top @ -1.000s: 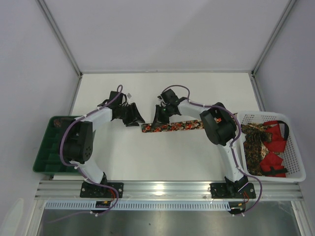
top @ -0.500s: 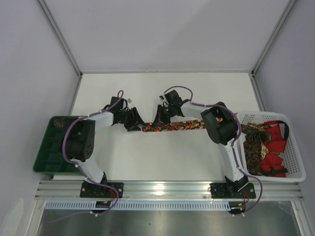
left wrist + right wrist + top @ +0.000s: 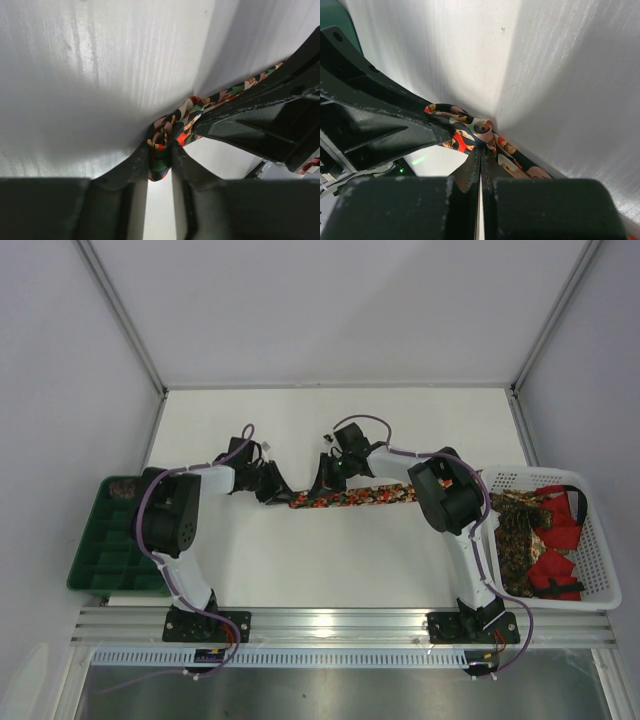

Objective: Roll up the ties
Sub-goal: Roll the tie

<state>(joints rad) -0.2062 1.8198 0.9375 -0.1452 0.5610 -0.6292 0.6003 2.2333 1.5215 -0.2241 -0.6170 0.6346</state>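
As the left gripper (image 3: 160, 156) has moved in over the last second and narrowed its fingers, it now pinches the curled left end of the tie (image 3: 355, 497), which lies across the middle of the table (image 3: 400, 570). The right gripper (image 3: 481, 150) is closed tight just beside it, its tips at the cloth. The first turn of the roll can probably begin.
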